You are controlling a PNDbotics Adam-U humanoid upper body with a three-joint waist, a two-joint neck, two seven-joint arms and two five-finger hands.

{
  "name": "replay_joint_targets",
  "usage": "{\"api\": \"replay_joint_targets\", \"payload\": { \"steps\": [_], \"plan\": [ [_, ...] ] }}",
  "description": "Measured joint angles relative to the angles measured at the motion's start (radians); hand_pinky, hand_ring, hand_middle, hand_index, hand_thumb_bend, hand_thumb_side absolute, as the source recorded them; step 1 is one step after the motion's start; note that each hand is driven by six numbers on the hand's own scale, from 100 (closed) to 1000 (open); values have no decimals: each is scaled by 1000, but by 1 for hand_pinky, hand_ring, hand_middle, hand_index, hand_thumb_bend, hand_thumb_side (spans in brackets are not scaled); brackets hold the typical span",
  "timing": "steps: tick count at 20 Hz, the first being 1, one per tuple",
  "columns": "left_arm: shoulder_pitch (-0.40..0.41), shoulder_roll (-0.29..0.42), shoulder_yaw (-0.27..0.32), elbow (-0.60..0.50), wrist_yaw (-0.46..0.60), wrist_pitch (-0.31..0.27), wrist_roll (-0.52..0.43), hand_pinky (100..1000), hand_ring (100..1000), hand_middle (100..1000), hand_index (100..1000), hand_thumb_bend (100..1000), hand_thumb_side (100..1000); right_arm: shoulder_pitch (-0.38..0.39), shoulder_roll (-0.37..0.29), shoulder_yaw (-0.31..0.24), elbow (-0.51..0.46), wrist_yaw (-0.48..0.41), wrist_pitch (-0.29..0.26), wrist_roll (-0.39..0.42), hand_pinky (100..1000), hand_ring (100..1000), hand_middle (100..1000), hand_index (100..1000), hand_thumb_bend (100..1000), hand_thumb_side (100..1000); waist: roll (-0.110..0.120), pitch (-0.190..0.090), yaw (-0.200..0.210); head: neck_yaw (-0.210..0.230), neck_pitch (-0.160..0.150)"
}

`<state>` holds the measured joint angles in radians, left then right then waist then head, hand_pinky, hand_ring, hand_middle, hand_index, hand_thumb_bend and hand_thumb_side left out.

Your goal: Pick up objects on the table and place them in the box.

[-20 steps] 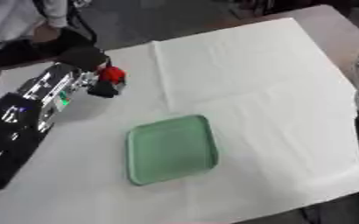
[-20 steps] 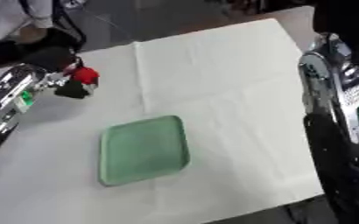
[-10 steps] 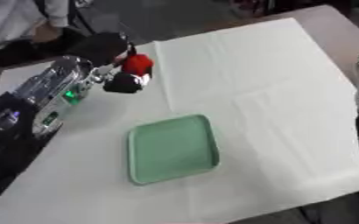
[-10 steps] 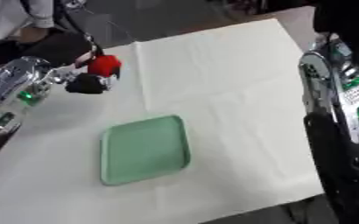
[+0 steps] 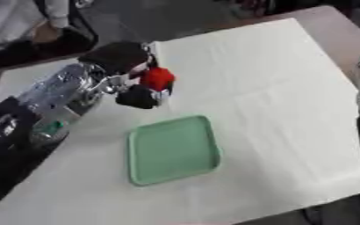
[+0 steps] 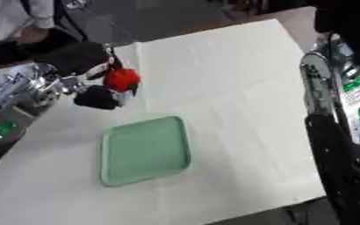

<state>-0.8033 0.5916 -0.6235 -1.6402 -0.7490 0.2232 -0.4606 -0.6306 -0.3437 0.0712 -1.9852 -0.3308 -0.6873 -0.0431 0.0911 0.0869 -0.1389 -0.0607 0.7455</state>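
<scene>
My left hand (image 5: 134, 90) hangs above the white cloth, just beyond the far left corner of the green tray (image 5: 172, 149). Its fingers are curled round a small red object (image 5: 158, 78), which shows between the dark fingers and the thumb. The shallow tray lies flat near the middle of the table with nothing in it. My left arm (image 5: 52, 99) comes in from the left. My right arm shows large along the right edge; its hand is in view.
A white cloth (image 5: 275, 92) covers the table, whose bare top shows at the far right corner (image 5: 333, 17). A person sits beyond the far left edge and touches nothing on the table.
My left hand has carried the red object up off the cloth and to the right, toward the tray's far left corner. The right arm has stayed still.
</scene>
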Motion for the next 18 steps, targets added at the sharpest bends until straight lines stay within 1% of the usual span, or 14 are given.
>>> {"api": "replay_joint_targets", "payload": {
  "steps": [4,9,14,18],
  "plan": [
    [-2,15,-32,-13,39,1,-32,100,100,100,367,100,654,0,0,0,0,0,0,0,210,364,418,476,100,504,0,0,0,0,0],
    [-2,27,-62,-14,62,-8,-41,100,100,100,368,100,656,0,0,0,0,0,0,0,210,365,419,476,100,503,1,0,0,0,0],
    [-2,27,-82,-21,97,-36,-34,100,100,100,369,100,659,0,0,0,0,0,-3,-1,209,365,420,476,100,512,1,0,-1,0,0],
    [-2,27,-98,-26,123,-58,-29,100,100,100,367,100,660,0,0,-1,0,0,-4,-6,209,366,421,476,100,502,1,0,-4,-1,-1]
  ]
}}
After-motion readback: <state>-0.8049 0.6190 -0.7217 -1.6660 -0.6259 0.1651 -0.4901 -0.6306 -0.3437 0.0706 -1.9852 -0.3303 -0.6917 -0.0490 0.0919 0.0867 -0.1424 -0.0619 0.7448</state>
